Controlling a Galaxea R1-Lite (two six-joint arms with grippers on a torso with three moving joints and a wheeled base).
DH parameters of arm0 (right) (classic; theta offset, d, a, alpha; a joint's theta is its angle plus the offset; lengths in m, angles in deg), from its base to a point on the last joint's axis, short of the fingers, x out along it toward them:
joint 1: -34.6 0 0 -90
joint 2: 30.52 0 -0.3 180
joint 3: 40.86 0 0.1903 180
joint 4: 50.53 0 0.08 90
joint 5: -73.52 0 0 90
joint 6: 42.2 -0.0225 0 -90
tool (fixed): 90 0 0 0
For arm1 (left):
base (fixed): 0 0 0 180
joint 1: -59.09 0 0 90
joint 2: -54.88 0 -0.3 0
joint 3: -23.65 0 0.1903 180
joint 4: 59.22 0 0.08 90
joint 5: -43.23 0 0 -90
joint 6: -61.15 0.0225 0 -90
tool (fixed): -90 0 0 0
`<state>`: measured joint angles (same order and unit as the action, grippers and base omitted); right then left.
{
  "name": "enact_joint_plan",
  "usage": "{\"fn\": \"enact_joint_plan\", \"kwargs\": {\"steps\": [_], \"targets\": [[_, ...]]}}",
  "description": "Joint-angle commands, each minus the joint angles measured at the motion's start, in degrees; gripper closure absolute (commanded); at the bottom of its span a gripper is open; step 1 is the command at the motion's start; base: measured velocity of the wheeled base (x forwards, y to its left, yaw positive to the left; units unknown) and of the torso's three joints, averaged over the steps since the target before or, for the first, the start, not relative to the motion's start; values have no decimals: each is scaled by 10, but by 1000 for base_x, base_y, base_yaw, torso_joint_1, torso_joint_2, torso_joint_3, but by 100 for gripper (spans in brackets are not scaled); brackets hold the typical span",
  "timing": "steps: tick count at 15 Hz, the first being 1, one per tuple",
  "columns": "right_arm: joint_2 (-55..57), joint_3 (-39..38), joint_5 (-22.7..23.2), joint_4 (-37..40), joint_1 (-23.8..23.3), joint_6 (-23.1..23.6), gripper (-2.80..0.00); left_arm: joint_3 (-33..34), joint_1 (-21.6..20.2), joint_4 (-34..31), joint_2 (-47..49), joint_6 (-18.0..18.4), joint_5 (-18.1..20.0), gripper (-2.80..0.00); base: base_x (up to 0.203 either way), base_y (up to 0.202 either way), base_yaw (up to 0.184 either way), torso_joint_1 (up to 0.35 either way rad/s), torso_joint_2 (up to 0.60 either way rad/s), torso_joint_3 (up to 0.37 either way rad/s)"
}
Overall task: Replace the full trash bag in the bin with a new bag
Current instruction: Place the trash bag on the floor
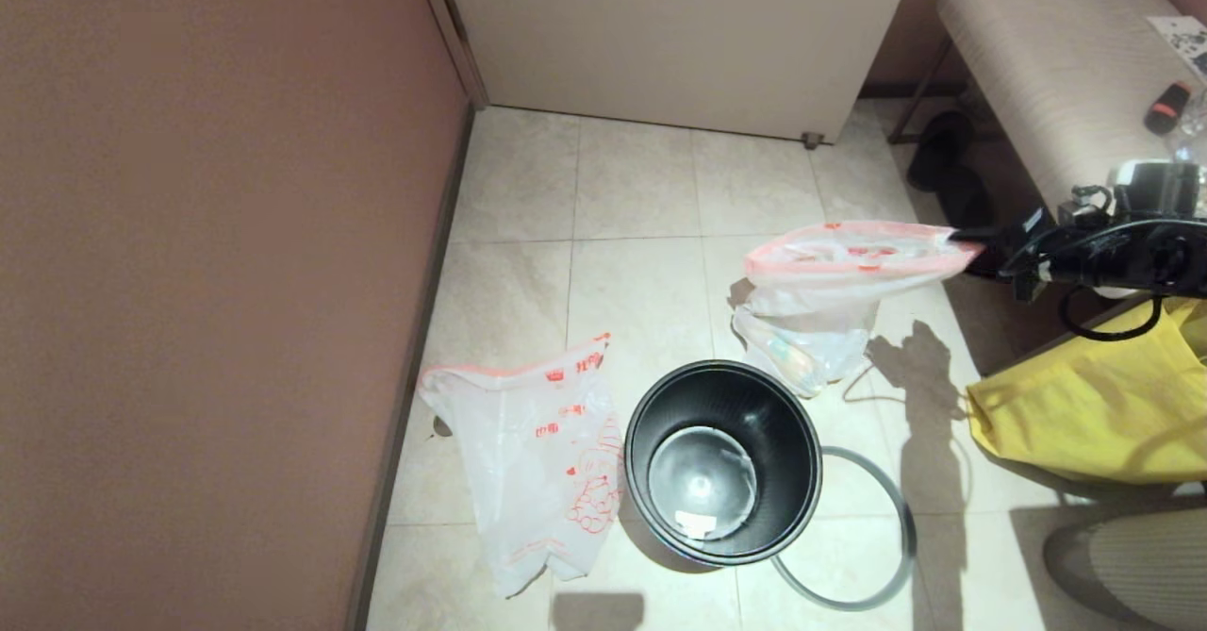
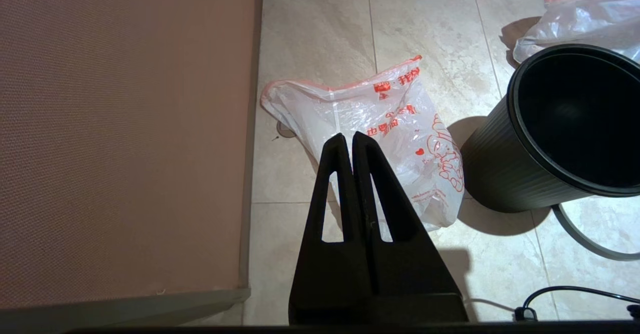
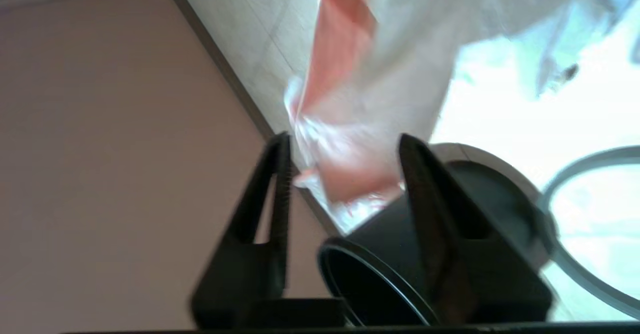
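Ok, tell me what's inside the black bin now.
The bin holds no bag: its glossy black floor shows, with one small pale scrap on it. The full trash bag is out, beyond the bin, its top edge between the open right gripper's fingers.

My left gripper: matte black triangular fingers with cutout windows. Right gripper: same, serrated inner pad. Right arm black, looped cables.

The new bag bore bold red Chinese characters, a small red heart and a red cartoon drawing; the characters were too crumpled to read. Nothing else carried legible text.
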<state>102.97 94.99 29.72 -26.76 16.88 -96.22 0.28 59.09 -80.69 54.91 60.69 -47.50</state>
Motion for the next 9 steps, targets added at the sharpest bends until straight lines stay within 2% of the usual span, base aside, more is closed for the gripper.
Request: {"fn": "enact_joint_plan", "kwargs": {"steps": [1, 2, 3, 4, 5, 6, 7, 9], "targets": [[-22, -3, 4, 27, 2, 24, -280, 0, 0, 0, 0, -1, 0, 0, 0, 0, 0, 0, 0, 0], [-41, -14, 3, 59, 16, 48, -280, 0, 0, 0, 0, -4, 0, 0, 0, 0, 0, 0, 0, 0], [-67, -30, -6, 94, 31, 91, -280, 0, 0, 0, 0, -5, 0, 0, 0, 0, 0, 0, 0, 0], [-84, -40, -35, 130, 41, 140, -280, 0, 0, 0, 0, -8, -1, 0, 0, 0, 0, 0, 0, 0], [-102, -45, -96, 170, 51, 181, -280, 0, 0, 1, 0, -9, 0, 0, 0, 0, 0, 0, 0, 0], [-131, -51, -132, 222, 61, 214, -280, 0, 0, 1, 0, -10, 0, 0, 0, 0, 0, 0, 0, 0], [-158, -58, -145, 268, 68, 244, -280, 0, 0, 1, 0, -10, -1, 0, 0, 0, 0, 0, 0, 0], [-198, -95, -158, 321, 79, 346, -280, 0, 0, 0, 0, -12, -1, 0, 0, 0, 0, 0, 0, 0]]}}
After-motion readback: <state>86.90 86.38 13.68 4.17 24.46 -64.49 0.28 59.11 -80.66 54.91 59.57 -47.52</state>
